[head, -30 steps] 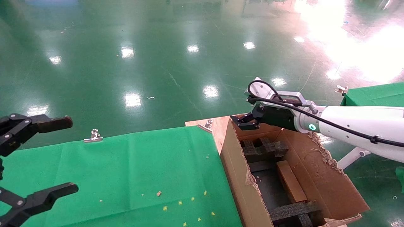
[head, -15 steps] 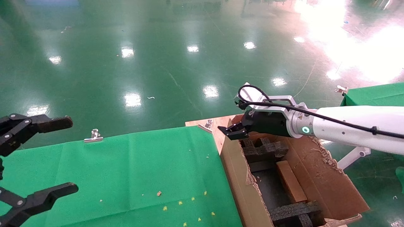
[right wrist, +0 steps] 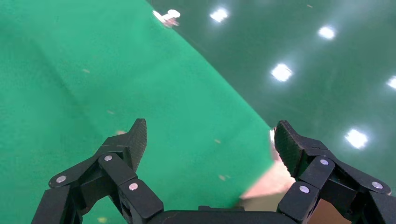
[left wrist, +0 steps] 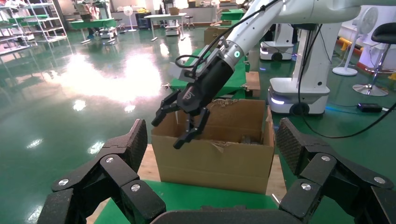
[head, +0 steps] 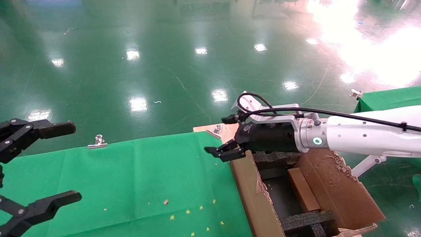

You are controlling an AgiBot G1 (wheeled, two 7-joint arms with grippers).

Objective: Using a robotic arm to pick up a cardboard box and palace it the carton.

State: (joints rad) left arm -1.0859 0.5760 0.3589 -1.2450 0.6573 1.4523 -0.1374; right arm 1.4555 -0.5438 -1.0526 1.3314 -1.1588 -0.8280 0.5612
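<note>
The small flat cardboard box (head: 302, 189) lies inside the large carton (head: 250, 187), between black foam blocks (head: 306, 220). My right gripper (head: 225, 152), on the white arm with the teal ring light, is open and empty. It hangs over the carton's left rim, at the edge of the green cloth. The right wrist view shows this gripper (right wrist: 212, 137) spread wide above the cloth. It also shows in the left wrist view (left wrist: 180, 123), in front of the carton (left wrist: 215, 163). My left gripper (head: 74, 160) is open and empty, parked at the far left. The box is hidden in both wrist views.
A green cloth (head: 148, 171) covers the table left of the carton, held by metal clips (head: 97, 141). Bare wooden table edge (head: 230, 131) shows by the carton's far corner. A second green table (head: 391, 98) stands at the right. Another robot's white base (left wrist: 299, 93) stands behind the carton.
My right gripper has moved left and nearer, from over the carton's far end to over its left rim and the cloth edge, open and empty throughout. The left arm has not moved.
</note>
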